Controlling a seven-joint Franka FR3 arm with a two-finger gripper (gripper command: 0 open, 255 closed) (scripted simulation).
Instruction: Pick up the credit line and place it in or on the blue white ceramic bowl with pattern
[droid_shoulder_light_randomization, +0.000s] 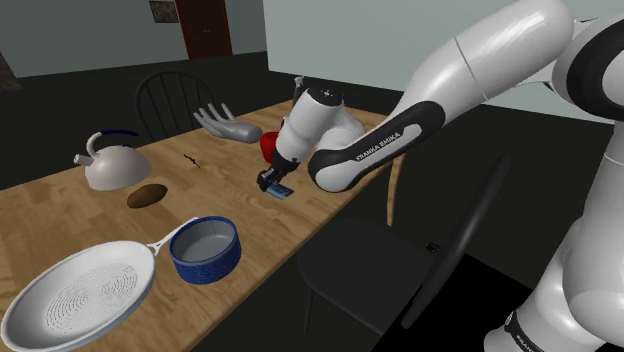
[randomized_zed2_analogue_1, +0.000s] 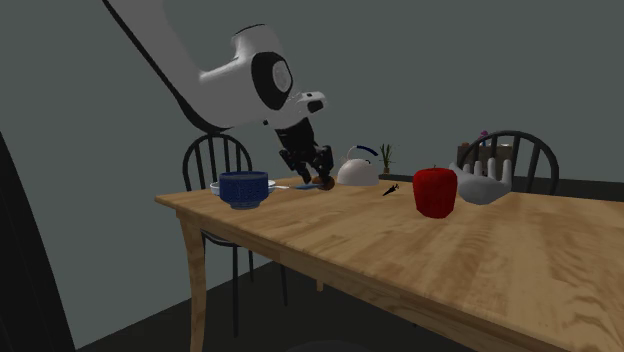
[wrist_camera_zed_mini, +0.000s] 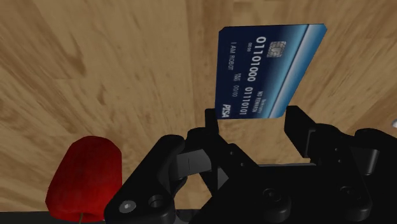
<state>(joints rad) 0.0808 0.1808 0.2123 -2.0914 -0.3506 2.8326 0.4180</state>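
Gripper looks clamped on the credit card, pinching its long edges at the end nearest the palm. You risk it pivoting or slipping out mid-carry, because the edge hold is thin and most of the card overhangs beyond the fingertips.

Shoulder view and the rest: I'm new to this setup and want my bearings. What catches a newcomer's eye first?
The white arm reaching over the wooden table stands out, its black gripper clasping a blue credit card low over the wood. Then the red pepper close by the gripper, and the blue bowl nearer the shoulder view's lower left.
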